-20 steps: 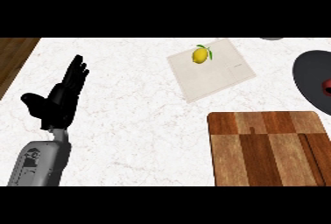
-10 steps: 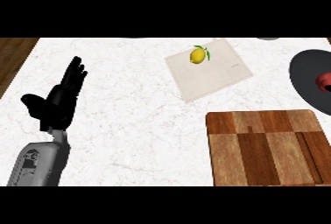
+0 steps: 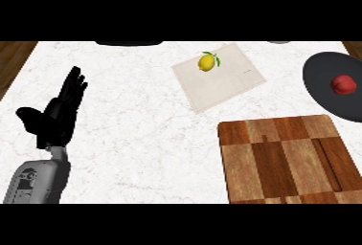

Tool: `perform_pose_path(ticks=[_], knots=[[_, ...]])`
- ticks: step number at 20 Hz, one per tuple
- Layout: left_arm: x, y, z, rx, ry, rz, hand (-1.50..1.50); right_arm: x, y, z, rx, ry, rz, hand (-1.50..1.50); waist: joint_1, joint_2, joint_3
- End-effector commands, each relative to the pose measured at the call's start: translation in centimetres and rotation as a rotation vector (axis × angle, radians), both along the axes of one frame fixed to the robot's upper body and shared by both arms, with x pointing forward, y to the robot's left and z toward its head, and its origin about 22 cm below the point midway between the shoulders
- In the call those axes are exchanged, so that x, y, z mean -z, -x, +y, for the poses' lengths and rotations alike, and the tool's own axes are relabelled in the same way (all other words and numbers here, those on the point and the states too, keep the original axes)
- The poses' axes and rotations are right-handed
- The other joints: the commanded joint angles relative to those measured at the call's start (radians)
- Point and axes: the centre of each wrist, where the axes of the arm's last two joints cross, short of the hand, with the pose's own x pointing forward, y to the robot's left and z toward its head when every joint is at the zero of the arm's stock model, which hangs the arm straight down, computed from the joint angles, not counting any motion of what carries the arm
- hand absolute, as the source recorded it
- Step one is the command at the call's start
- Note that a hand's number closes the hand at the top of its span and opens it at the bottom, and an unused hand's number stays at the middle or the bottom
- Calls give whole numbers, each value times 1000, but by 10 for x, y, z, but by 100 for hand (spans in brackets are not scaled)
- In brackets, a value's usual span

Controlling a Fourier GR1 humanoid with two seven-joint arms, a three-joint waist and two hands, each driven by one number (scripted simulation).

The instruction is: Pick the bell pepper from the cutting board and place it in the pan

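A red bell pepper [image 3: 344, 85] lies inside the dark round pan [image 3: 326, 95] at the right edge of the head view. The wooden cutting board [image 3: 286, 160] sits at the lower right with nothing on it. My left hand [image 3: 55, 115] rests open at the left, fingers straight and pointing up, far from the pan and the board. My right hand does not show in this view.
A yellow lemon [image 3: 206, 61] lies on a beige cloth [image 3: 222, 81] in the upper middle. A dark object [image 3: 129, 43] shows at the counter's far edge. A wooden floor shows beyond the counter at the upper left.
The view has shifted so the pan, board and cloth appear further left, and more of the pan with the pepper in it shows. My left hand has kept its pose.
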Motion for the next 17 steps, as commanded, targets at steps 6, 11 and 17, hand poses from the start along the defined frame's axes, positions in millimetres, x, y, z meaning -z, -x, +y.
perform_pose_path(ticks=[6,11,17], knots=[[2,9,24,-38,6,20,0,31,66,-22,-90,-22,-63,-150,-41,-18,-7],[-1,10,7,-51,-8,32,0,21,73,-21,-131,-29,-63,-150,-47,-21,-9],[6,12,13,-50,-2,20,0,9,93,-2,-114,18,-2,-150,-41,-17,-8]])
